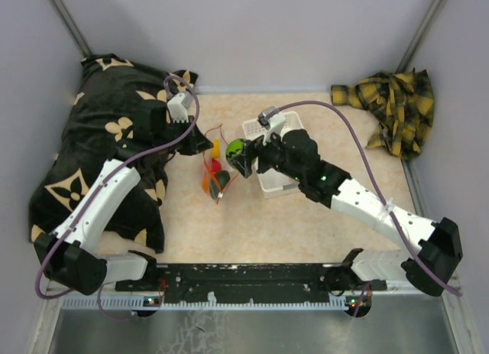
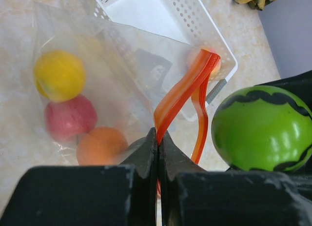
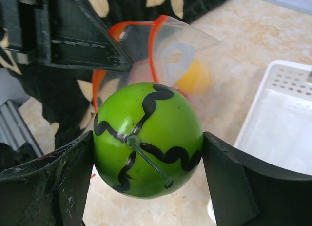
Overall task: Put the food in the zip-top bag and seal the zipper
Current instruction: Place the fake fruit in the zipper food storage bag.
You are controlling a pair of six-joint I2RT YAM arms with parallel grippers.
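Right now my left gripper has its jaws pressed together on the zipper, pinching one orange-red lip of it partway along. From that pinch the strip rises and curves away from me; the other lip hangs apart from it, so the mouth of the bag stands open. The clear plastic spreads out to the left of my fingers, and through it I see a lemon, an apple and an orange lying together, the orange closest to my fingertips.

My right gripper is spread wide but clamped on a green fruit with black wavy lines, one finger on each side of it. That fruit hangs just beside the open mouth, right of the zipper as my left wrist sees it, and outside the bag.

To the right of the bag sits a white basket, touching or almost touching its far corner. Further out, on the table, a black cloth with tan flowers lies under my left arm, and a yellow plaid cloth sits in the far right corner.
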